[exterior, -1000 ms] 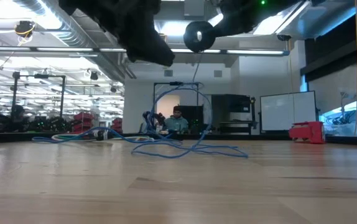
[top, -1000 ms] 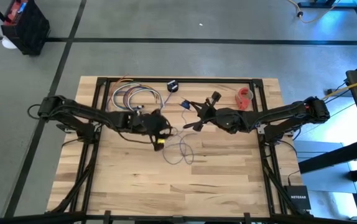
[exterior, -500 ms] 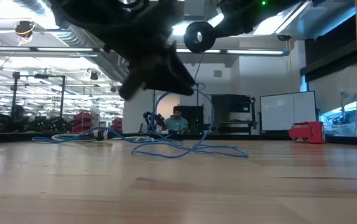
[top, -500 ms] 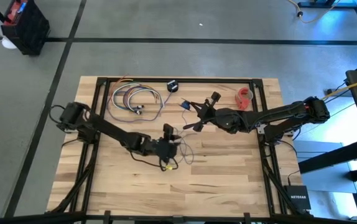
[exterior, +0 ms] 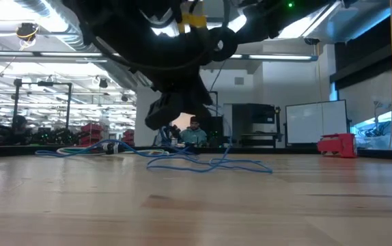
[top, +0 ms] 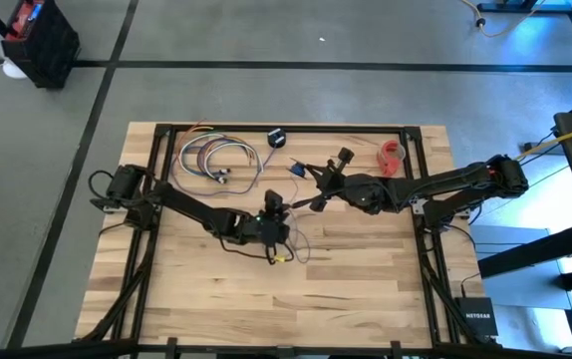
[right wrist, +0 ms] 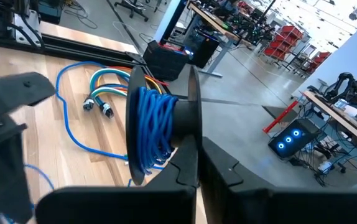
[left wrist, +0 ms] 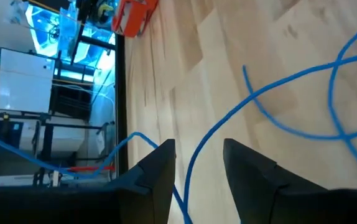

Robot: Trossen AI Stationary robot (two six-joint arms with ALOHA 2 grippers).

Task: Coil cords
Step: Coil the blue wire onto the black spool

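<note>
Left gripper (left wrist: 197,171) spread, straddling blue cord (left wrist: 278,87) mid-table. Right gripper (right wrist: 191,168) pinching black spool (right wrist: 160,121) wound with cord, right of centre.

A light wooden desk (top: 366,279) with a black frame stands on a grey floor (top: 296,90) crossed by dark lines. Near its far edge lies a bundle of coloured cables (top: 211,158), with a small black device (top: 277,138) beside it and a red tape roll (top: 393,155) toward the right. A dark bin (top: 42,40) stands on the floor
</note>
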